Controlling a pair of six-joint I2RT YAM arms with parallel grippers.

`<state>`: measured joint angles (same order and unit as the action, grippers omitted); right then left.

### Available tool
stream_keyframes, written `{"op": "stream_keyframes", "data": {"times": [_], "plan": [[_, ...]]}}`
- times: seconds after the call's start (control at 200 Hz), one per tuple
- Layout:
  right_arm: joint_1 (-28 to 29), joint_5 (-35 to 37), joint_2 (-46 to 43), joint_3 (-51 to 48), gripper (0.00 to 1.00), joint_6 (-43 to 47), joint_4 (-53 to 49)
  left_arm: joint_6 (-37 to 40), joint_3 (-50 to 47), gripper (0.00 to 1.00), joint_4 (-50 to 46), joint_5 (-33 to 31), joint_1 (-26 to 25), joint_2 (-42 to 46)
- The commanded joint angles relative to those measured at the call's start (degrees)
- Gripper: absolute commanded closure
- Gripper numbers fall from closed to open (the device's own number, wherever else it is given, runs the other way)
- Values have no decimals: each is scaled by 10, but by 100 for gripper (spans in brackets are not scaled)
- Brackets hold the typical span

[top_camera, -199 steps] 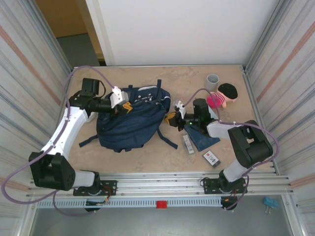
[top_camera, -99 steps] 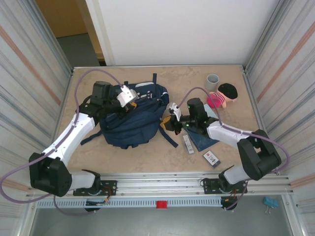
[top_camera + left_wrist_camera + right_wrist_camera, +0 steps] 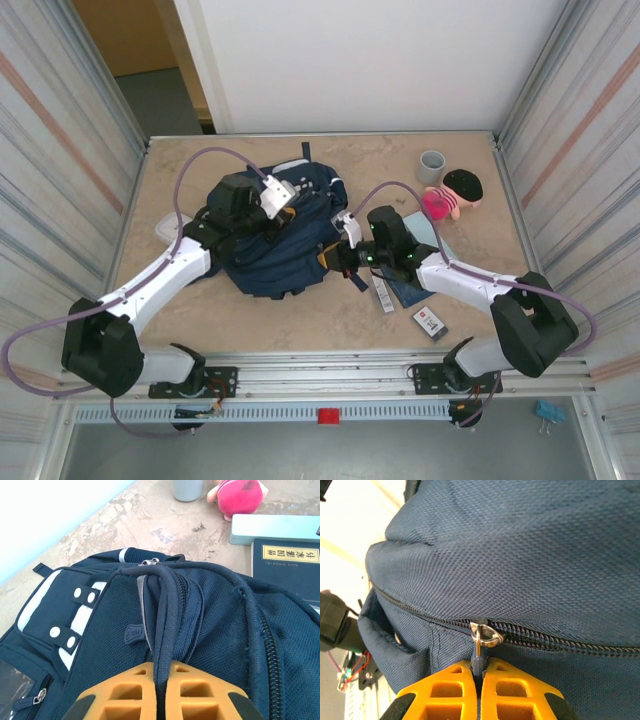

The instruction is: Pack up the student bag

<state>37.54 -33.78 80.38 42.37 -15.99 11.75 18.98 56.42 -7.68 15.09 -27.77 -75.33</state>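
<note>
At the near right of the table (image 3: 300, 315), around five o'clock: a small white-and-dark box (image 3: 429, 321) lying flat. Just beyond it, toward four o'clock, a dark blue book (image 3: 287, 562) with pale lettering, beside a pale slab that may be another book.

In the middle, leaning toward ten o'clock: the student bag (image 3: 270, 245), navy fabric with white patches, slumped in a rounded heap with dark straps trailing onto the table.

Judged soft and floppy, with no frame to hold its shape. Probably light while unfilled, and likely to slide or bunch when tugged from one side only. Fabric panels a poor hold, too slack to pinch. Best taken by the firm parts, the piped edge near the upper middle and the zipper pull (image 3: 481, 652). Any pull along the zip likely to need a counter-hold at the opposite end.

At the bag's four o'clock flank: right jaws pressed together, pinching the dark tab of the zipper pull beneath its metal ring, with the zip teeth closed to one side and parted to the other.

Near the bag's upper middle: left jaws clamped narrowly on a piped fabric edge, the dark cord running straight down between the yellow pads.

Farthest, near one o'clock: a grey cup (image 3: 432, 165) standing upright, and just beside it a pink plush doll (image 3: 455, 190) with dark hair.
</note>
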Motion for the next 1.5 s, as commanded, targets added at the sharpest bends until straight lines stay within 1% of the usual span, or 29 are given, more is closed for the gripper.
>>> {"op": "stream_keyframes", "data": {"times": [0.0, 0.06, 0.15, 0.246, 0.341, 0.426, 0.496, 0.566, 0.656, 0.747, 0.797, 0.842, 0.857, 0.877, 0.992, 1.042, 1.102, 1.183, 1.283, 1.323, 1.328, 1.358, 1.413, 1.498], "plan": [[-2, 24, 7, 8, 93, -34, 30, -17, 1, 100, 53, 6, -4, 12], [-9, 21, 12, 8, 100, -38, 33, -10, 0, 100, 46, 12, -4, 14], [-15, 27, 13, 9, 100, -46, 41, -19, -6, 100, 43, -5, -4, 19], [-7, 18, 10, 14, 100, -54, 33, -51, -5, 100, 42, -50, -10, 16], [16, 18, 3, 23, 100, -66, 8, -79, -4, 100, 57, -115, -25, 1], [42, 21, -7, 28, 100, -92, -1, -93, 9, 100, 63, -166, -38, -30], [63, 26, -14, 28, 100, -124, 9, -99, 19, 100, 70, -190, -47, -54], [84, 33, -14, 29, 100, -148, 20, -96, 24, 100, 85, -190, -52, -69], [95, 56, -10, 28, 100, -157, 13, -84, 24, 100, 104, -167, -52, -70], [85, 64, -16, 13, 100, -163, 22, -55, 13, 100, 114, -138, -52, -55], [70, 51, -22, 7, 96, -181, 33, -37, 1, 100, 124, -113, -50, -43], [56, 36, -29, 1, 87, -199, 37, -25, -9, 100, 131, -85, -43, -30], [50, 30, -32, 1, 81, -205, 37, -22, -13, 100, 132, -71, -40, -27], [46, 24, -35, 0, 77, -209, 35, -18, -18, 100, 134, -52, -35, -21], [3, -14, -63, -2, 44, -263, -2, -8, -43, 100, 147, 55, 6, 7], [-17, -24, -73, -6, 35, -292, -11, 1, -48, 100, 146, 110, 24, 15], [-37, -21, -88, -15, 29, -344, -19, 20, -49, 100, 132, 164, 39, 22], [-58, -28, -91, -15, 26, -405, -33, 50, -39, 100, 99, 213, 51, 25], [-64, -38, -78, -18, 23, -478, -9, 58, -32, 100, 89, 252, 67, 23], [-64, -37, -70, -21, 22, -504, 12, 56, -31, 100, 91, 268, 73, 22], [-64, -38, -67, -21, 22, -524, 20, 56, -30, 100, 92, 270, 74, 21], [-64, -39, -60, -22, 21, -552, 43, 53, -29, 100, 94, 278, 78, 20], [-63, -44, -38, -23, 20, -588, 96, 53, -26, 100, 93, 287, 80, 15], [-58, -38, -11, -21, 20, -629, 135, 51, -23, 100, 93, 295, 80, 9]]}}
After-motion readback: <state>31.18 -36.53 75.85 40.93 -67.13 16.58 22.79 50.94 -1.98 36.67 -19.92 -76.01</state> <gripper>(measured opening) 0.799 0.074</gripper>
